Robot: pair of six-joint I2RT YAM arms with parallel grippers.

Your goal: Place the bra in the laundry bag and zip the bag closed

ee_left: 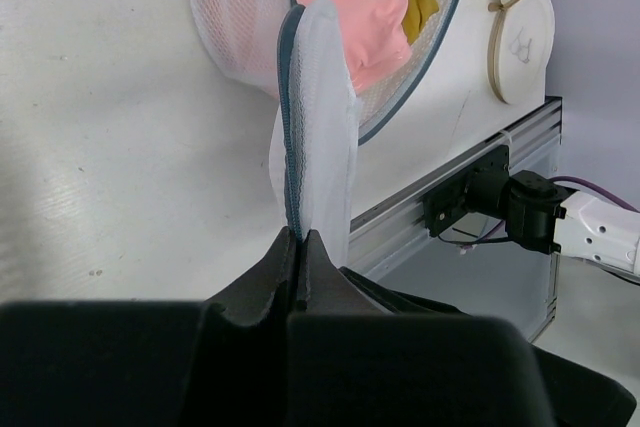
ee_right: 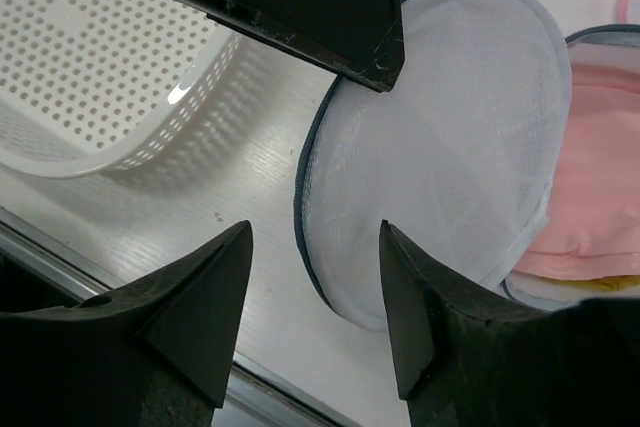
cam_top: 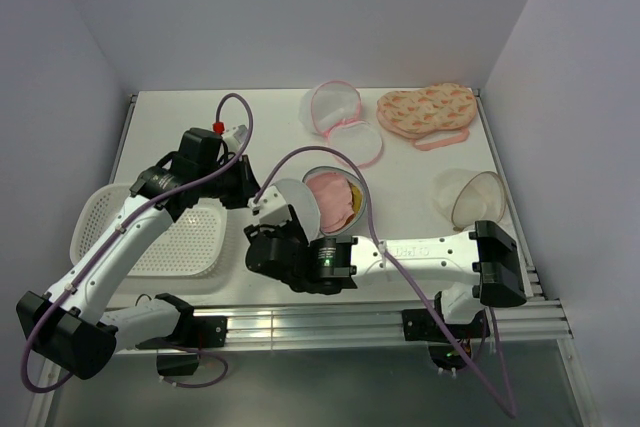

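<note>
**Top external view:** the white see-through mesh, grey-rimmed, two-domed round laundry bag (cam_top: pixel 347 176) lay open just beyond both grippers. The soft pink fabric bra (cam_top: pixel 335 202) rested in its lower dome. The black two-finger left gripper (cam_top: pixel 250 190) was clenched on the raised upper dome (cam_top: pixel 296 209), and the black two-finger right gripper (cam_top: pixel 281 225) sat just beneath that dome. A white perforated plastic basket (cam_top: pixel 180 237) lay left of the right gripper. A pink-rimmed mesh clamshell bag (cam_top: pixel 342 119) and a peach pink-patterned padded piece (cam_top: pixel 425 112) lay well beyond. **Left wrist view:** the fingers were pressed together on the grey zip rim (ee_left: pixel 290 147) of the upper dome. The dome stood on edge straight ahead of the fingertips, with the bra behind it. **Right wrist view:** the jaws stood apart, grasping nothing, and the rim's curved edge lay between the fingers (ee_right: pixel 205 297), apparently clear of both. **Step in hand, as judged:** closing the upper dome over the bra. To do it well, the right gripper should close on the rim and take over the dome as the left gripper lets go. No pink fabric should cross the zip track, or the slider could jam.
</note>
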